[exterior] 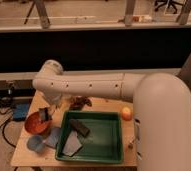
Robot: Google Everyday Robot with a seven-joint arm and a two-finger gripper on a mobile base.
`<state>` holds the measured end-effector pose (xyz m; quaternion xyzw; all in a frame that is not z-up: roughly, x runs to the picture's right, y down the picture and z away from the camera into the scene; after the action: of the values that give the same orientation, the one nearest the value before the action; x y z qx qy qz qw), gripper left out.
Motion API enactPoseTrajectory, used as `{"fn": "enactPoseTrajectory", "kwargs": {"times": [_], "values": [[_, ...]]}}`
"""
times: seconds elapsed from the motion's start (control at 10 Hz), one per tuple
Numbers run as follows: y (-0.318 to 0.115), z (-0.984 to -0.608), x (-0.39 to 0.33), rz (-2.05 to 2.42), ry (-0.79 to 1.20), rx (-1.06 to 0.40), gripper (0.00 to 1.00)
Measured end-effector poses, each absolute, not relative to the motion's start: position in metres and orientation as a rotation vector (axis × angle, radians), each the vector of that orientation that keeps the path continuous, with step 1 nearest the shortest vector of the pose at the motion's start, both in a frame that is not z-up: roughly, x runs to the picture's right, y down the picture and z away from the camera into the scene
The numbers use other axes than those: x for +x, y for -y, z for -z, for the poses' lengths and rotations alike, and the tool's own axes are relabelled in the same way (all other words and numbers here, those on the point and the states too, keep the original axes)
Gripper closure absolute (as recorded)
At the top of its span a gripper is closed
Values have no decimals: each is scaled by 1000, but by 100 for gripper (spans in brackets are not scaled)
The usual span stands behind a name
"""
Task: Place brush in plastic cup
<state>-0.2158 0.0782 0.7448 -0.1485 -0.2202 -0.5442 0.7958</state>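
The light-blue plastic cup (35,143) stands at the table's front left corner. My gripper (45,115) hangs at the end of the white arm (89,86), high over the right rim of the orange-red bowl (35,123), a little behind the cup. A dark shape shows at the gripper, but I cannot tell whether it is the brush or part of the gripper. No brush lies apart on the table.
A green tray (114,150) fills the table's middle, holding a dark brown block (80,127) and a grey-blue cloth (71,145). A purple-blue cloth (54,137) sits between cup and tray. A brown object (80,103) lies behind the tray, an orange ball (126,113) at its right.
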Motion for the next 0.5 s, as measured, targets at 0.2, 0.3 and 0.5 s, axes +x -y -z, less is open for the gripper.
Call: {"fn": "enactPoseTrajectory", "kwargs": {"times": [0.2,0.3,0.5], "values": [[-84,-739,-219,1195,474,-276,98],[-91,-733,-218,1197,469,-244,100],[-110,-718,-224,1204,487,-194,100]]}}
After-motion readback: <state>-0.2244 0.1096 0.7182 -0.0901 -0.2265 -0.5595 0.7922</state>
